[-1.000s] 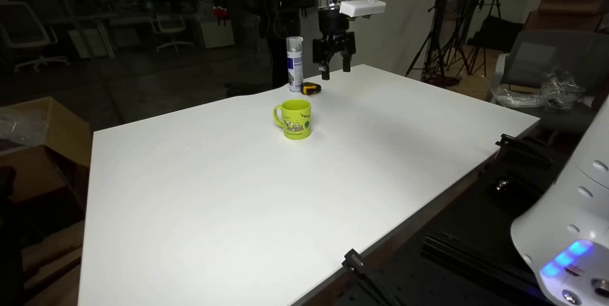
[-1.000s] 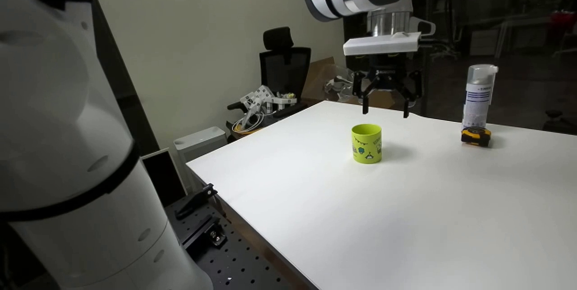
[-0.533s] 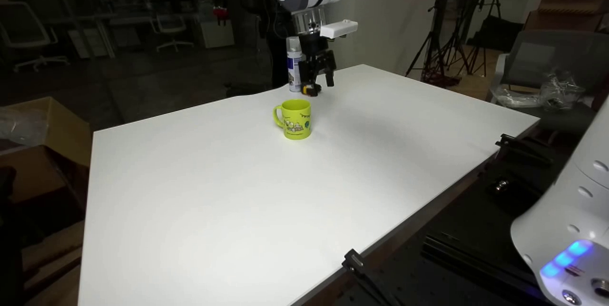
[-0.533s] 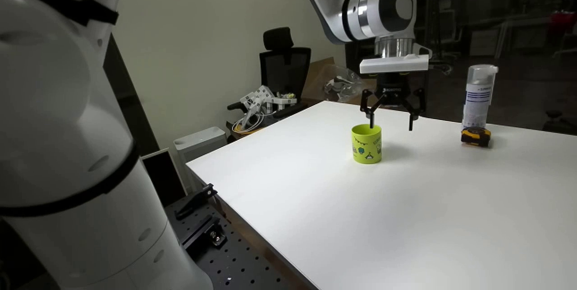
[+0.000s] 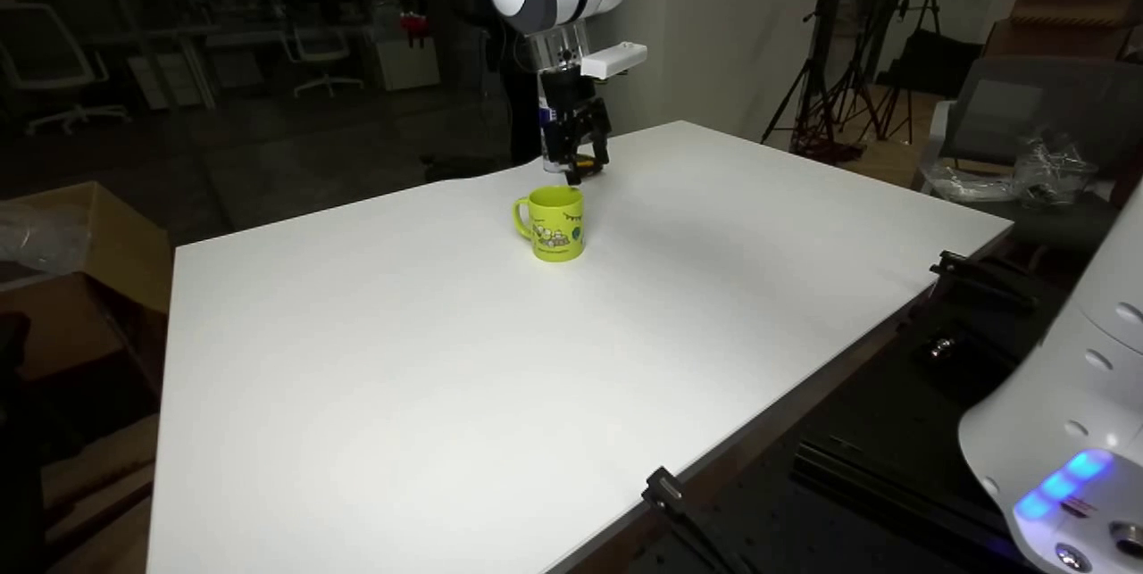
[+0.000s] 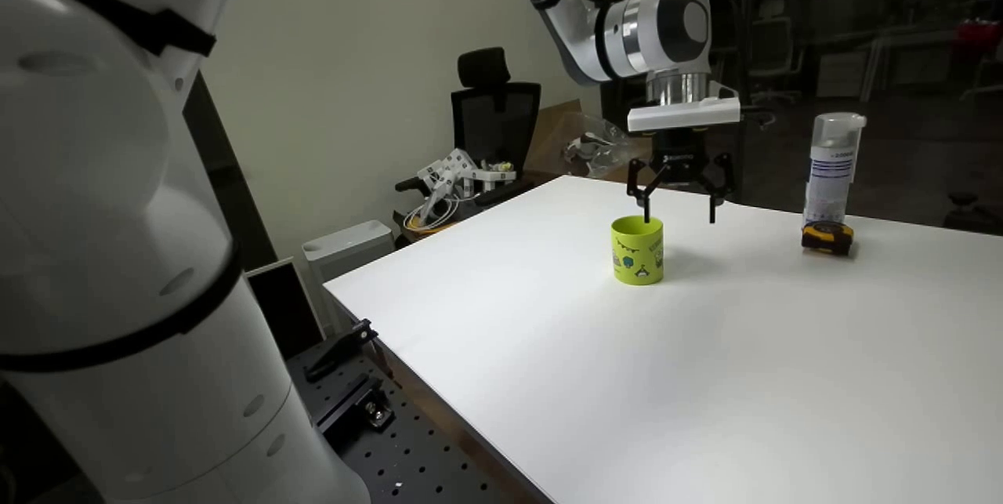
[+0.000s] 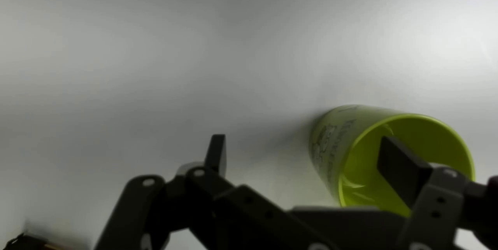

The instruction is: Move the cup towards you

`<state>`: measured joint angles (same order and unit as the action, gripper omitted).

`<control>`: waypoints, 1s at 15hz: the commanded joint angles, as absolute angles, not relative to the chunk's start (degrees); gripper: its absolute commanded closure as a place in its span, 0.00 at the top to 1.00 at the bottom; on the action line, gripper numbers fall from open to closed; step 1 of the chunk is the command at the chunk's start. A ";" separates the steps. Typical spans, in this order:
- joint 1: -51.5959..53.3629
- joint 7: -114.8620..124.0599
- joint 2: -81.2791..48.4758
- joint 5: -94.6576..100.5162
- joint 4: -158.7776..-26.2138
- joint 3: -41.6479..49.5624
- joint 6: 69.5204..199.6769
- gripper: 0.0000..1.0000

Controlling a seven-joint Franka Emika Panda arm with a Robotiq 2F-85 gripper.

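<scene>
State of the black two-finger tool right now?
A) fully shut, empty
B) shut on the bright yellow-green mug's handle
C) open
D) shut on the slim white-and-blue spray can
C: the tool has its two fingers well apart, a wide gap showing in an exterior view and the wrist view.

Faint "ROBOTIQ" on end effector (image 6: 679, 214); lettering on cup (image 7: 334, 141), bottle (image 6: 830, 183) illegible.

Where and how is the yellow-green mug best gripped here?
Probably by the wall of the mug toward the white bottle, from above: it stands upright, mouth up, and in the wrist view that wall appears between the fingers of the open gripper, while the handle juts from another side.
</scene>
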<state>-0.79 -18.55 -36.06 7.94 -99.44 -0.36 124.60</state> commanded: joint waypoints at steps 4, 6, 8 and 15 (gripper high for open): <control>0.16 -18.21 -38.56 9.52 -98.16 -1.52 126.70 1.00; 0.47 -18.63 -39.62 9.97 -97.52 -1.65 126.59 0.96; 0.83 -18.24 -40.40 10.74 -97.15 -1.52 127.51 0.72; 1.80 -17.39 -40.81 12.77 -97.41 -1.24 130.64 0.29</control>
